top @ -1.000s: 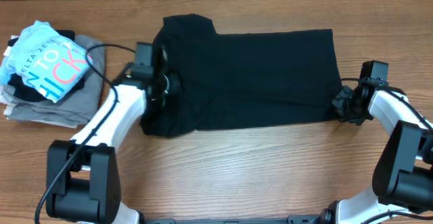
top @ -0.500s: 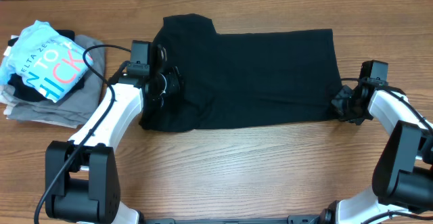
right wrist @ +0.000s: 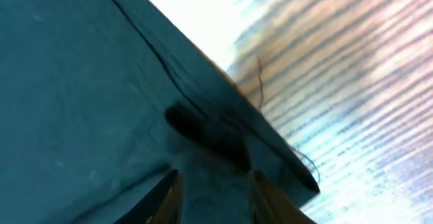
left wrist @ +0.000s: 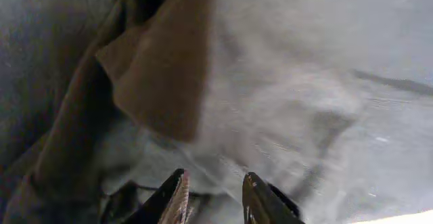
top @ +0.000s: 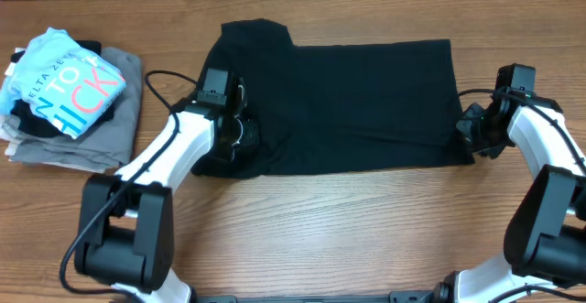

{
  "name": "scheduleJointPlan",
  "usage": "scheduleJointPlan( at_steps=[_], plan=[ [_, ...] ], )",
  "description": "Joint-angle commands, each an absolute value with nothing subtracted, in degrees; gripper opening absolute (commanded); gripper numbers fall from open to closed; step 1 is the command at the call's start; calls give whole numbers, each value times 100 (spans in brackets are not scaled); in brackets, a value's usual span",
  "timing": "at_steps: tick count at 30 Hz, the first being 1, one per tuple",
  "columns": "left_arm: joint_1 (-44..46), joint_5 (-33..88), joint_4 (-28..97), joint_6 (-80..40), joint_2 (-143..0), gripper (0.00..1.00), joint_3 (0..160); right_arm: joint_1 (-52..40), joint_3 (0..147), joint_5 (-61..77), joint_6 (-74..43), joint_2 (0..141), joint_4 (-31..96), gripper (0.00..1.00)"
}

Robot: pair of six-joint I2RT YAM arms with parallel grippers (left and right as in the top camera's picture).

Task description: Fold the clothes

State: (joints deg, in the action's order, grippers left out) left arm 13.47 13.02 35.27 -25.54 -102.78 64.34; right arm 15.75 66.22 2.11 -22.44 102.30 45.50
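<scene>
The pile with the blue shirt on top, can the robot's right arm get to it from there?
Probably not. The right gripper sits at the right edge of the black garment, and the pile lies at the far left, beyond the left arm.

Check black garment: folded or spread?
Mostly spread. The black garment lies flat across the table; only its left end is bunched up at the left pincer.

Open bench (top: 348,221) along the near edge of the black garment (top: 366,92), folded clothes stack (top: 64,92) blocking far left, left arm (top: 169,152) and right arm (top: 542,147) flanking its ends
</scene>
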Motion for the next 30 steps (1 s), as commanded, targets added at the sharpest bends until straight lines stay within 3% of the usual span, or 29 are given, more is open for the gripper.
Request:
scheduleJointPlan(
  at_steps=[1,11,15,16,26,29,30],
  plan=[
    [1354,1192,3562,-2467,-10634,30,6486,1581,6696,154,-2226,10235,4580,35],
    [1354,1188,3514,-2469,-10746,34,6486,1581,6241,-78,-2215,10326,3883,34],
    [1354,1186,3520,-2467,-10746,34,6486,1581,6241,-40,-2215,10326,3876,4],
    [1354,1186,3518,-2467,-10746,34,6486,1581,6241,36,-2215,10326,3859,4],
    [1354,1181,3441,-2488,-10746,34,6486,1625,6274,1164,-2279,10326,2178,4],
    [1354,1175,3417,-2488,-10746,34,6486,1625,6274,1153,-2276,10326,1789,21],
    [1354,1160,3415,-2491,-10746,34,6486,1625,6274,1105,-2276,10326,1782,23]
  ],
)
